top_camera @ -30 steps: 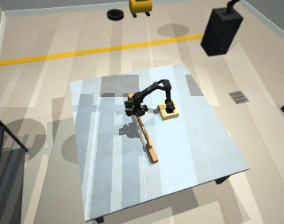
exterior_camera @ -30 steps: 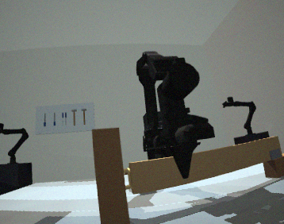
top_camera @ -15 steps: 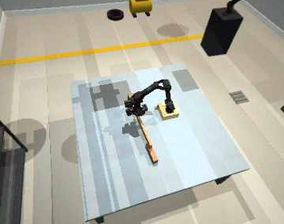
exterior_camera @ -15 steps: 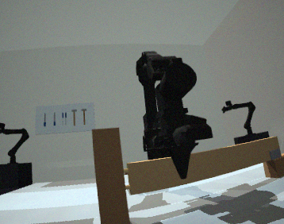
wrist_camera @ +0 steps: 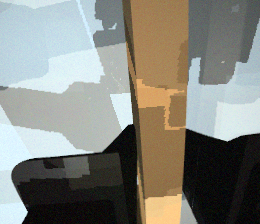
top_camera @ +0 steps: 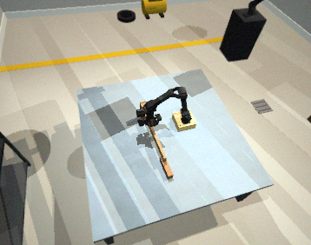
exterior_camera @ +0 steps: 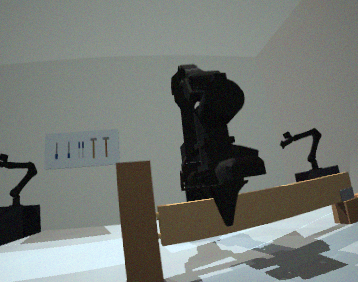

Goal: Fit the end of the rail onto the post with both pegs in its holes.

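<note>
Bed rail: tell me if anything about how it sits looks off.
The rail is straight. It runs about level from the bracket end toward the post. Its near end stands just short of the post, with a sliver of peg showing in the gap. The gripper is clamped on it.

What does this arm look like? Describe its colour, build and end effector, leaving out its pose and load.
The arm is matte black all over, built of chunky, blocky links with rounded joint housings. It stands on a pale tan square base block. The end effector is equally black, a wide boxy body narrowing to dark tapered fingers. No cables, labels or markings can be made out at this resolution.
</note>
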{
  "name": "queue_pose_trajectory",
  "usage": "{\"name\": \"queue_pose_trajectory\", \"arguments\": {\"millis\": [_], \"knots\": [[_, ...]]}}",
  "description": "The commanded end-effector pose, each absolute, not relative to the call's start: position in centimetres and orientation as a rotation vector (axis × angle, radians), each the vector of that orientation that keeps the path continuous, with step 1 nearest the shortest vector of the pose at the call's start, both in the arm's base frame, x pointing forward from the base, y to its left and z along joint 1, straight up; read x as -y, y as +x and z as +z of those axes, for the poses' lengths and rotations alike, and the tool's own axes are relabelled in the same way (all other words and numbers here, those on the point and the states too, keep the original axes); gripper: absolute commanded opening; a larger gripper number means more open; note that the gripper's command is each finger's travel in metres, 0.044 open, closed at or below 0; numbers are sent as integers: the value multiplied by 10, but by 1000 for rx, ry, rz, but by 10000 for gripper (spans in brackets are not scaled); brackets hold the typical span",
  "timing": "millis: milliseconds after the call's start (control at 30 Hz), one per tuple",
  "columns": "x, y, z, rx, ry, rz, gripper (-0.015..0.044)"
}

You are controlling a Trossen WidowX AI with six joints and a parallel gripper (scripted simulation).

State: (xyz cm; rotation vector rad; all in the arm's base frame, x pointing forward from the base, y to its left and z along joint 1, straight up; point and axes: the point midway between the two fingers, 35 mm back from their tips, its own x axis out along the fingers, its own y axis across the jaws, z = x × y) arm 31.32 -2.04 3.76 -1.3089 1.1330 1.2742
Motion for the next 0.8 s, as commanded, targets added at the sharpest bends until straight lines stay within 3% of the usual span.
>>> {"name": "queue_pose_trajectory", "arguments": {"millis": [0,767], "knots": [[23,315,39,-1128,-1314,1271,0],[30,316,40,-1129,-1315,1271,0]]}}
